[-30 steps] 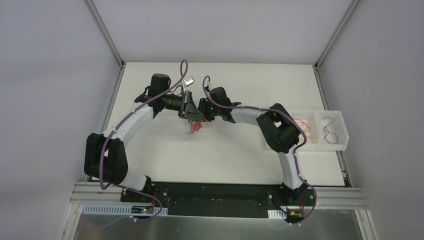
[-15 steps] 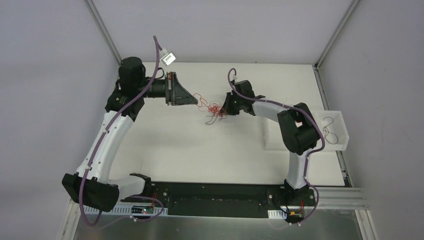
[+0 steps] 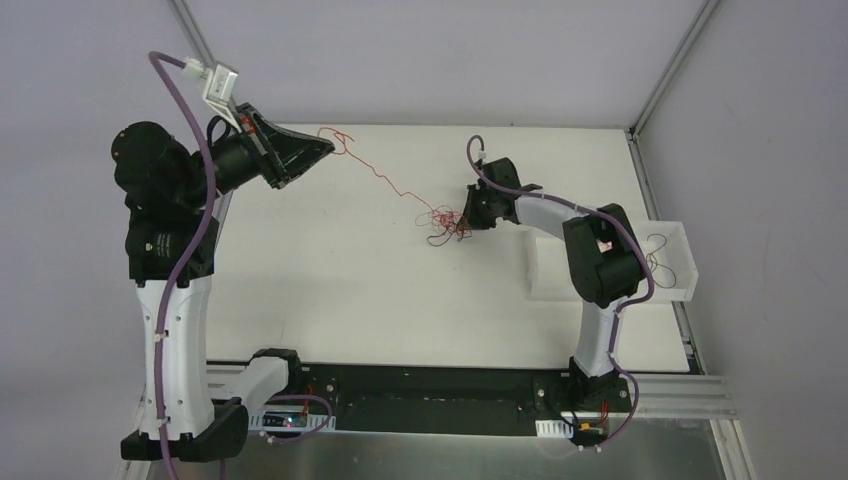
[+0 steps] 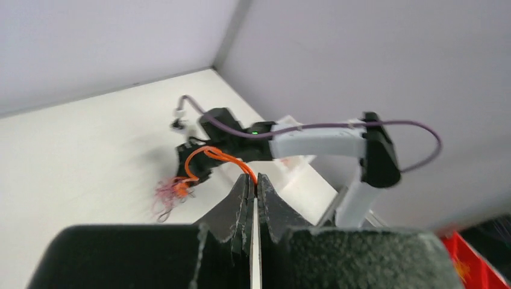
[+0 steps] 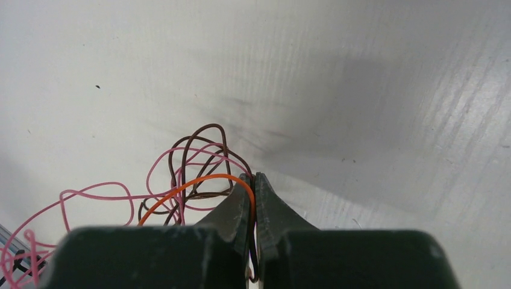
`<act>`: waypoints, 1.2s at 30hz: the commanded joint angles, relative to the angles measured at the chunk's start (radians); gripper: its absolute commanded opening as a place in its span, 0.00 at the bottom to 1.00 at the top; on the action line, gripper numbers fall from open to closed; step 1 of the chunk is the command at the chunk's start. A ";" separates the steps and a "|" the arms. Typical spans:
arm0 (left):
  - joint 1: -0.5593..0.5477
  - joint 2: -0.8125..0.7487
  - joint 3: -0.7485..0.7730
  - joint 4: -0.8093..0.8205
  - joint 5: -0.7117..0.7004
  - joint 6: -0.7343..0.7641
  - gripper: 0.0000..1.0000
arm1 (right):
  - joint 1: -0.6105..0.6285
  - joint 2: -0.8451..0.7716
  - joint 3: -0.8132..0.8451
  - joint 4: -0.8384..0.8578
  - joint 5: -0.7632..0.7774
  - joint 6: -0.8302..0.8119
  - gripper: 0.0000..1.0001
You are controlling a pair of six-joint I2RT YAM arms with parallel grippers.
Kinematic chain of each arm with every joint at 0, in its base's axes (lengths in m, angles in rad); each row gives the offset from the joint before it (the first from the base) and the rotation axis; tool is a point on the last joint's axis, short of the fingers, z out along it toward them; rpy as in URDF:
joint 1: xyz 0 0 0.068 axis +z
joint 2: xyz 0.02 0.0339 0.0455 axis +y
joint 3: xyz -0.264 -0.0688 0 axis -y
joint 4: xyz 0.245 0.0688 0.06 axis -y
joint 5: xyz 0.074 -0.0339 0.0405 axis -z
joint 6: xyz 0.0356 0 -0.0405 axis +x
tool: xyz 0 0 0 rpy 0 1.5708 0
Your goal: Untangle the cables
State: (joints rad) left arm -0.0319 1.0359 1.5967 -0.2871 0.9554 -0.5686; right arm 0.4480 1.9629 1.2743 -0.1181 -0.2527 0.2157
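White table (image 3: 350,290) enclosed by pale grey walls (image 3: 430,50), with aluminium posts (image 3: 212,70) rising at its two far corners. A translucent white two-compartment bin (image 3: 688,268) sits at the table's right edge. A black base plate (image 3: 430,400) spans the near edge.

Item tally by kind, all three views.

My arms: two, left arm (image 3: 170,320) and right arm (image 3: 600,262). Grippers: two, left gripper (image 3: 322,149) and right gripper (image 3: 468,214), two fingers apiece, the left pair pinched on one thin strand, the right pair on several. Wad of cables (image 3: 445,222): one. Red strand (image 3: 385,182) strung from my left jaws to the wad: one. Right wrist view: orange strand (image 5: 199,179) at my fingertips, one; pink and dark brown loops (image 5: 193,158) beside it, several, too overlapped to count. Clear bin (image 3: 684,236): one, with one black wire (image 3: 655,258) showing inside. Table (image 3: 330,300): one.
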 commanded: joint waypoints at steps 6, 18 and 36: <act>0.163 0.096 -0.054 -0.233 -0.313 0.029 0.00 | -0.020 -0.115 0.093 -0.120 -0.132 -0.032 0.00; 0.093 0.329 -0.478 -0.247 0.008 0.367 0.00 | 0.011 -0.306 0.056 -0.046 -0.253 0.020 0.00; -0.153 0.118 -0.443 -0.305 0.010 0.954 0.56 | 0.020 -0.318 0.097 0.101 -0.512 0.251 0.00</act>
State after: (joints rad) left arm -0.1143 1.2049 1.1217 -0.6136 0.9585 0.1818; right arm 0.4614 1.6787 1.3487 -0.0841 -0.6846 0.4061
